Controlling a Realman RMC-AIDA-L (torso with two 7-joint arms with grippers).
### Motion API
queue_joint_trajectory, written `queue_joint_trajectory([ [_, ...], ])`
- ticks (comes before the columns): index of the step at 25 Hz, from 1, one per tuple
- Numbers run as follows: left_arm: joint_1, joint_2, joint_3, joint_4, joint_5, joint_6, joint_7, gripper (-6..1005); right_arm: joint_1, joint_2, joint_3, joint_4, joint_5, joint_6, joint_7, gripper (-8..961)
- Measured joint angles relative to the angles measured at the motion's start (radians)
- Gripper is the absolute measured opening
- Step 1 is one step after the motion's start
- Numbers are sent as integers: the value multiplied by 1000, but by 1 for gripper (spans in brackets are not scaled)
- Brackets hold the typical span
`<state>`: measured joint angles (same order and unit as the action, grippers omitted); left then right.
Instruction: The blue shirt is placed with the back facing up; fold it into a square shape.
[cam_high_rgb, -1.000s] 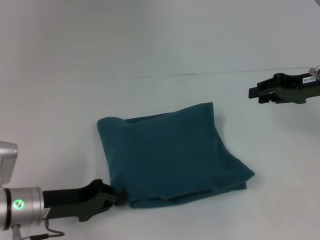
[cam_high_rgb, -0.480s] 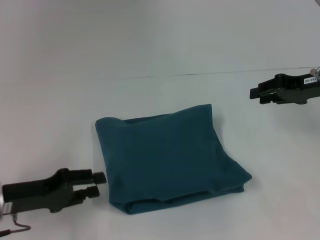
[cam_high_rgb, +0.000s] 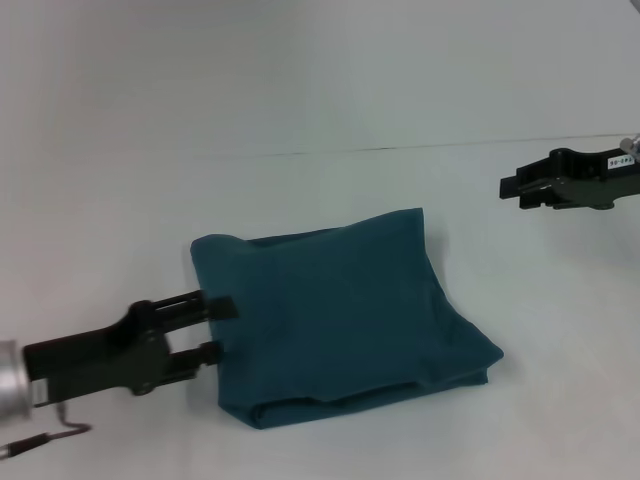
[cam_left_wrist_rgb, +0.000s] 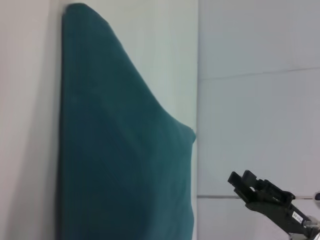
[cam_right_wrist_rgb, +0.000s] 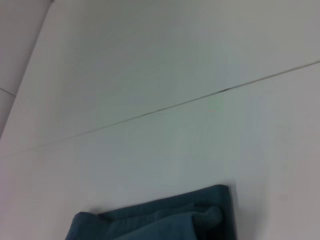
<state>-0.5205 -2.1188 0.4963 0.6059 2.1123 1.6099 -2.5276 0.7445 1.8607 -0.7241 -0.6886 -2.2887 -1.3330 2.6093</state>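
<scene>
The blue shirt (cam_high_rgb: 340, 310) lies folded into a rough square on the white table, plain side up, with layered folds along its near edge. My left gripper (cam_high_rgb: 220, 327) is open at the shirt's left edge. Its upper fingertip (cam_high_rgb: 228, 303) overlaps the fabric and its lower one sits just beside the edge, with nothing held. My right gripper (cam_high_rgb: 510, 187) hovers far off at the right, open and empty, well clear of the cloth. The left wrist view shows the blue shirt (cam_left_wrist_rgb: 115, 165) with the right gripper (cam_left_wrist_rgb: 239, 179) beyond it. In the right wrist view only the blue shirt's far edge (cam_right_wrist_rgb: 160, 220) appears.
The white table (cam_high_rgb: 330, 120) surrounds the shirt on all sides. A thin dark seam line (cam_high_rgb: 420, 147) runs across it behind the shirt. A thin cable (cam_high_rgb: 40, 440) trails under my left arm at the near left.
My left gripper drew back from the shirt's near-left corner, then rose to the left edge and opened wider. The shirt's near edge settled slightly. The right arm stayed still.
</scene>
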Motion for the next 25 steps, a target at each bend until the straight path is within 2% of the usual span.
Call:
queue_joint_trajectory([
  [3,-24,-15,-2,-27,-1,-58,1,756,-1,0,0,0,0,3,0,410],
  [7,-55,-19,3,-89,-10,-122,12,747,-1,1,0,0,0,4,0,410],
  [13,-66,-19,108,-129,6,-215,7,759,-1,3,-2,0,-4,5,0,411],
  [16,-44,-11,99,-81,-26,-148,21,768,-3,2,-4,-3,-6,-2,-1,412],
  [19,-11,4,85,16,-80,0,75,777,-6,0,2,-9,-3,-32,-39,412],
  [22,5,32,86,79,-83,140,236,785,-6,0,9,-9,5,-98,-146,413],
  [25,32,32,85,158,-69,214,417,794,0,7,13,3,32,-209,-273,413],
])
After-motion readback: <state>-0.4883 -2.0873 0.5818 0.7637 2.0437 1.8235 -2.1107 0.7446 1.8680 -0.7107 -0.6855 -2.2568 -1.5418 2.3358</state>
